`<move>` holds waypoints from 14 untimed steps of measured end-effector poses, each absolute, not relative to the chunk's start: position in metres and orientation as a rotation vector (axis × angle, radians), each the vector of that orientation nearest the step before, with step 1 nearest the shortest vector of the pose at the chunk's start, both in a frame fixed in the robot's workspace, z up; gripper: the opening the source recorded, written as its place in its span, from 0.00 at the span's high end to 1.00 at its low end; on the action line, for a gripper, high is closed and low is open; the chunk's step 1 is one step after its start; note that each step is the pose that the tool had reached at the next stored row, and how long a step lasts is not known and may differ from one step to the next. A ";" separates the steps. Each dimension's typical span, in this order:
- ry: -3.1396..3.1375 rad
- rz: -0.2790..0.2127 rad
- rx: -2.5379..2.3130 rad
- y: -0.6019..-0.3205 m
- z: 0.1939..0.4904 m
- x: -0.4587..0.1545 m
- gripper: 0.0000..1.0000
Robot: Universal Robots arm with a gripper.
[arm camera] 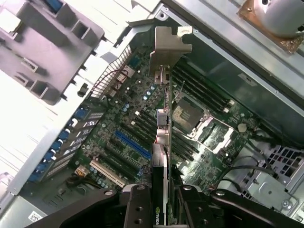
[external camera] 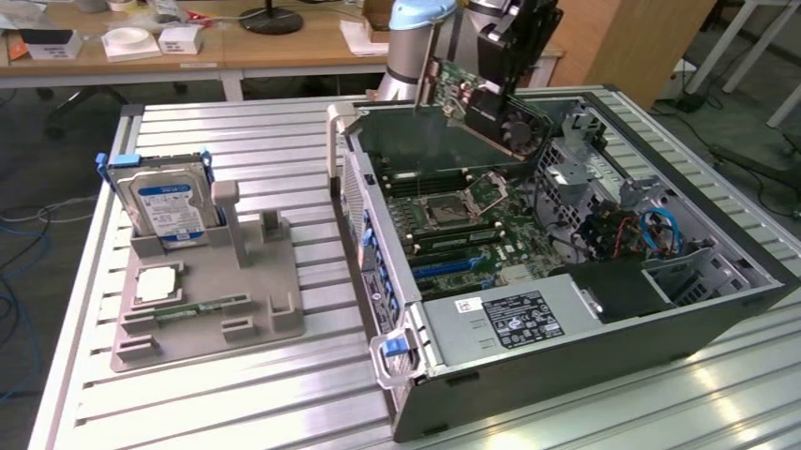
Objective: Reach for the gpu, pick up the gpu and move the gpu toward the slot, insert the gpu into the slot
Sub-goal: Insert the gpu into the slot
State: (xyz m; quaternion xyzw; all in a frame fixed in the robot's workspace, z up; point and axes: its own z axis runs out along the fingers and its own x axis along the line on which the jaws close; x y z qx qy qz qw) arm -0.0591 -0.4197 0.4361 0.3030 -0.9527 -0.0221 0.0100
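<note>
The gpu [external camera: 474, 101], a green card with a silver end bracket [external camera: 422, 66], hangs in the air above the far side of the open computer case [external camera: 551, 281]. My black gripper [external camera: 513, 108] is shut on it. In the wrist view I look down the card's edge [arm camera: 164, 142] to its bracket [arm camera: 168, 45], with my fingers [arm camera: 140, 206] clamped on either side. Below lies the motherboard [arm camera: 142, 123] with a blue expansion slot [arm camera: 133, 145] and a white slot [arm camera: 108, 173]. The card is well above the board, touching nothing.
A grey holder [external camera: 206, 291] on the exterior view's left carries a blue-labelled hard drive [external camera: 169, 202], a processor chip [external camera: 157, 281] and a memory stick [external camera: 201, 307]. The case's walls, drive cage [external camera: 588, 159] and blue cables [external camera: 657, 230] surround the board. The arm's base [external camera: 419, 37] stands behind the case.
</note>
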 end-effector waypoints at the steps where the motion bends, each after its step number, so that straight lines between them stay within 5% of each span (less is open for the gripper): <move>1: -2.966 -0.069 0.969 -0.420 0.436 -0.059 0.74; 14: -2.836 -0.065 1.291 -0.420 0.435 -0.059 0.74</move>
